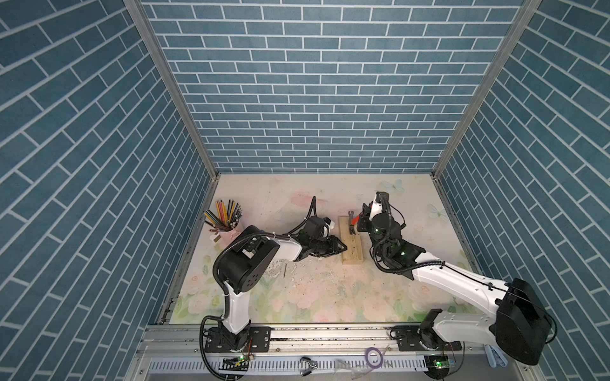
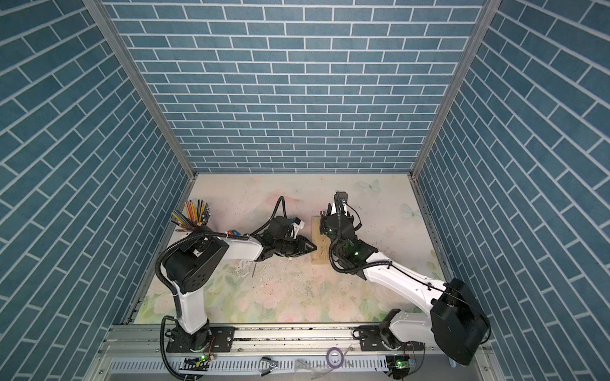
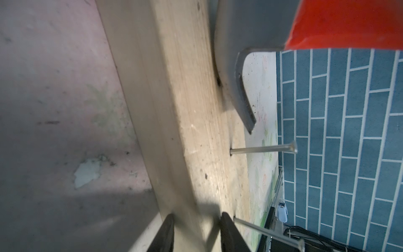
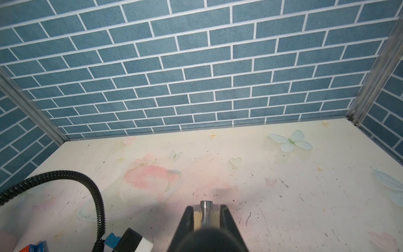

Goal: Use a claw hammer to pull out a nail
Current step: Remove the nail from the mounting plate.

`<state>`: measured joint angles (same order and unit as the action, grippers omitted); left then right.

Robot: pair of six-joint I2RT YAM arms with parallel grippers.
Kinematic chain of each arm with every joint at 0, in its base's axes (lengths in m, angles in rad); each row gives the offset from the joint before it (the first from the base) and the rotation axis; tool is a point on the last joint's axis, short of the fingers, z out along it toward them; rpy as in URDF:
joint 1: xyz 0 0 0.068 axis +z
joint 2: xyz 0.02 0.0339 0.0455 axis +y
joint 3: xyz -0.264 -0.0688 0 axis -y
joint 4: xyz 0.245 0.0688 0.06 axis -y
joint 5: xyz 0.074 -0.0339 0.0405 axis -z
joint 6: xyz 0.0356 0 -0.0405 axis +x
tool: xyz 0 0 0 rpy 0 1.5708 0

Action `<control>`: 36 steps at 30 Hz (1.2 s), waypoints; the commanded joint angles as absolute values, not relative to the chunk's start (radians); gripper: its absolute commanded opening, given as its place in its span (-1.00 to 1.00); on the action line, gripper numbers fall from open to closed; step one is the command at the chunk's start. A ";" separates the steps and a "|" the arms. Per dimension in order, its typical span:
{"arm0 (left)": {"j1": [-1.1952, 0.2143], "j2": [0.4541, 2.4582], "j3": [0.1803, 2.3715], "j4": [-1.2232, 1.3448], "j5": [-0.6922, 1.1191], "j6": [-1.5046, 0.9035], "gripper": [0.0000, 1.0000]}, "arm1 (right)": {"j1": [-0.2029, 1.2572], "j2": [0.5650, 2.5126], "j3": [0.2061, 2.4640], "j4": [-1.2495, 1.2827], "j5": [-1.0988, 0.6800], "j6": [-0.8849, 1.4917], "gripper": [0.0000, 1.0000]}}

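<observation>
My right arm stretches forward over the wooden block [image 1: 352, 254] with its wrist nearly level. Its pincer [image 1: 361, 219] is clenched on the claw hammer [image 1: 352, 226], whose head rests on the block just ahead of the fingertips. My left arm lies low, its pincer [image 3: 196, 236] astride the block's edge with jaws partly apart; I cannot tell whether they pinch. Ahead of it a nail [image 3: 262, 150] stands just past the claw. From above, my right wrist hides most of the handle.
</observation>
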<state>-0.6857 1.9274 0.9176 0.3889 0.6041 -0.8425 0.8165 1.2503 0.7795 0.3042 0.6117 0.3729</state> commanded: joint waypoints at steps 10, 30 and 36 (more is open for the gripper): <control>-0.686 1.976 0.893 0.332 0.563 -0.842 -0.28 | 0.844 1.224 0.830 0.105 0.642 0.450 -1.00; -0.686 1.982 0.900 0.313 0.563 -0.831 -0.28 | 0.847 1.283 0.956 -0.057 0.615 0.453 -1.00; -0.684 1.977 0.892 0.309 0.552 -0.830 -0.28 | 0.820 1.331 1.062 -0.187 0.549 0.469 -1.00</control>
